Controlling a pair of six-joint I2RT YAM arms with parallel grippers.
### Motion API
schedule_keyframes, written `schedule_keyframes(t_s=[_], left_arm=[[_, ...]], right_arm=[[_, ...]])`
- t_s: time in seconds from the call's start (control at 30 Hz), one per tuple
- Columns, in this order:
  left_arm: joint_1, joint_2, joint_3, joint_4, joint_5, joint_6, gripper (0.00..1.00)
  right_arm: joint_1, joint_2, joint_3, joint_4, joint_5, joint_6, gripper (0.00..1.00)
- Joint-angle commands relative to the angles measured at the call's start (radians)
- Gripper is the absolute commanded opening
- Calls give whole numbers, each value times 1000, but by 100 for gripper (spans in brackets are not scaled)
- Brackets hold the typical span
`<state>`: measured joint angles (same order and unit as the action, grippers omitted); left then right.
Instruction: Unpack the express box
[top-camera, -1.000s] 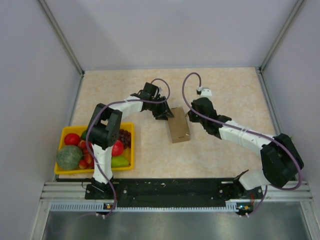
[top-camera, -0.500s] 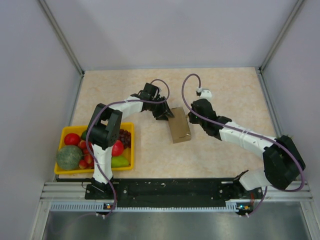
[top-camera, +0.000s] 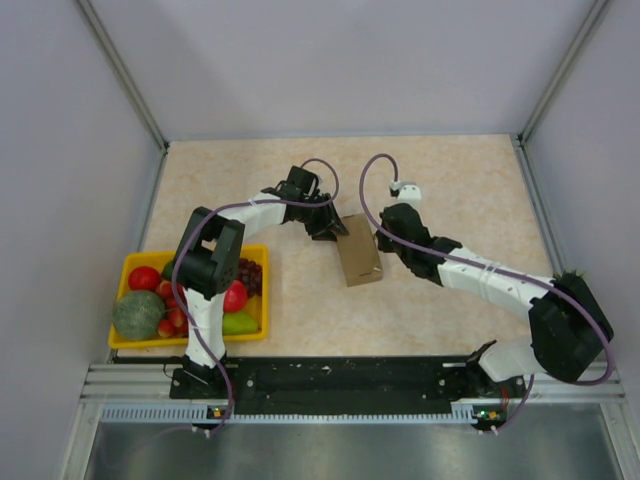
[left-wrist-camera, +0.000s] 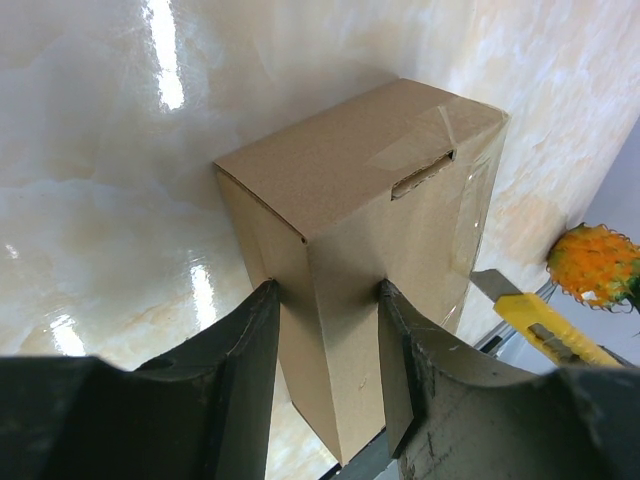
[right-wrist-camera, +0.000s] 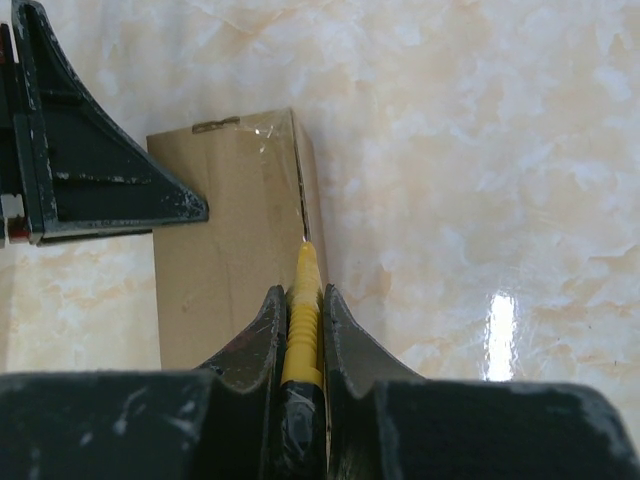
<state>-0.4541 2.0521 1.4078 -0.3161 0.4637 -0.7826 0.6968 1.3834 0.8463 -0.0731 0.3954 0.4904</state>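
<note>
From above, you see the express box (top-camera: 358, 262) lying in the middle of the table (top-camera: 450, 180), right of the yellow fruit tray (top-camera: 190, 340). The left gripper (top-camera: 333, 228) is at its far-left end and the right gripper (top-camera: 380, 238) at its far-right edge. Your left wrist camera shows the fingers partly spread, clamping the box's end between them. Your right wrist camera shows those fingers pressed together on a yellow utility knife (right-wrist-camera: 302, 310) — its blade tip sits at the box's right-hand top edge.
</note>
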Motion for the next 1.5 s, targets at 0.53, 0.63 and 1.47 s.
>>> schedule_keyframes(t_s=[0.53,0.63,1.47], left_arm=[[3,42,-55,-95,-158,5,12],[3,43,-56,-94,-154,9,13],[-34,-102,-273,192,216,51,78]], right_arm=[[56,-79,-27,-119,0,-4,0],[60,-96,-38,-125,0,-9,0],[64,-57,-12,-159,-4,43,0]])
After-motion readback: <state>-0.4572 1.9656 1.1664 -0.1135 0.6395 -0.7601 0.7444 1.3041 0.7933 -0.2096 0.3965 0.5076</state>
